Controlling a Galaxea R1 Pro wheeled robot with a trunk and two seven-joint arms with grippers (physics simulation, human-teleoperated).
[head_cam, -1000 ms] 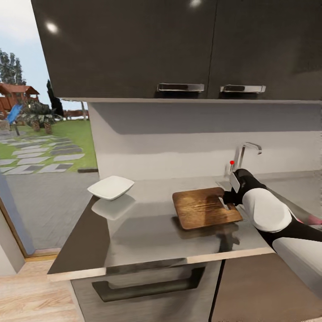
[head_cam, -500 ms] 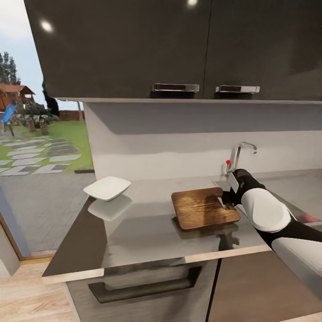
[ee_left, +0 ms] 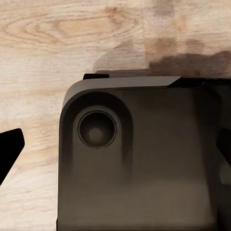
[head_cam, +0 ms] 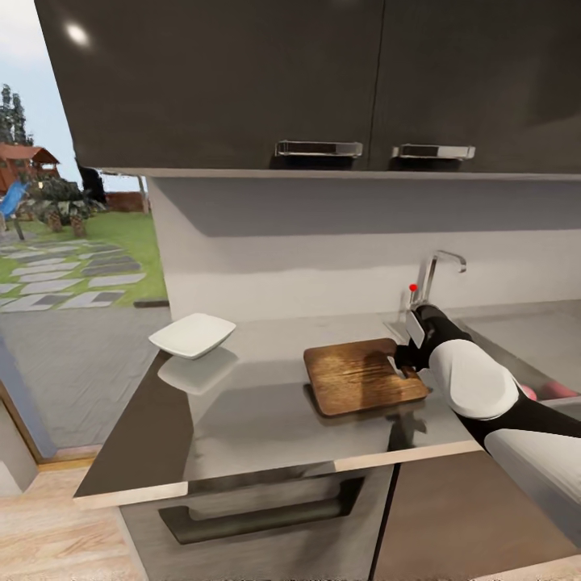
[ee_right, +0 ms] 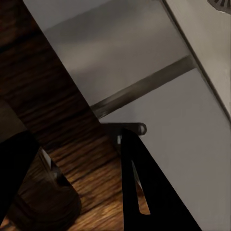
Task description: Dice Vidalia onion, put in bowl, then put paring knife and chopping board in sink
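Camera shifted slightly since the earlier frames; board (head_cam: 363, 377) and bowl (head_cam: 193, 335) keep their spots on the table (head_cam: 242, 411). Right claw (head_cam: 406, 360) sits at the board's right end by the handle slot, fingers straddling the board edge in the right wrist view (ee_right: 139, 192), spread, not yet pinching it. Tap (head_cam: 436, 270) and sink (head_cam: 516, 355) lie just behind the arm. Pink onion (head_cam: 528, 392) peeks past the forearm in the sink. Left claw state: cannot tell.
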